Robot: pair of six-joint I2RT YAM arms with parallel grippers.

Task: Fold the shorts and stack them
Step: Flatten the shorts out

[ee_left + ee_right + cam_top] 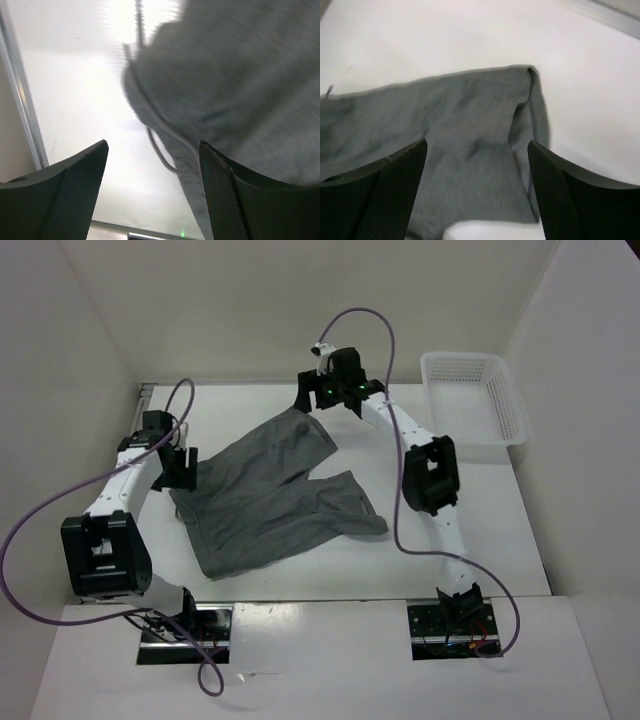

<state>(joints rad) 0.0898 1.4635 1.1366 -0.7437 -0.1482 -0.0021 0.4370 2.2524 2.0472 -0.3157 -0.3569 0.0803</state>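
White worktop, smooth and matte, is lying boxed in by pale walls on the left, far and right sides. Bare surface is showing along the near edge, in the far left corner, and in a broad patch to the right of the cloth. A metal rail is running along the far left edge.

The shorts are lying spread and unfolded at mid-worktop, left of centre. They are soft mid-grey knit, rumpled. The waistband is facing near-left, one leg is reaching toward the far side and the other is pointing right.

Two white-and-black arms are bending in from the near edge and flanking the cloth.

A white plastic mesh basket, rectangular with a rolled rim, is sitting at the far right corner, well apart from the shorts.

Left claw is hanging at the left edge of the shorts with its jaws spread wide and gripping nothing. In its wrist view the left claw is framing the waistband corner. The dark fingers are showing a fine dimpled texture.

Right claw is hovering over the far leg, also gaping wide and holding nothing. From its wrist camera the right claw is looking down on the leg's hemmed end, where one corner is folding under itself.

Purple-grey cables are looping off each arm, on the left and on the right.

A thin grey drawstring is curling out from the waistband onto the white surface.
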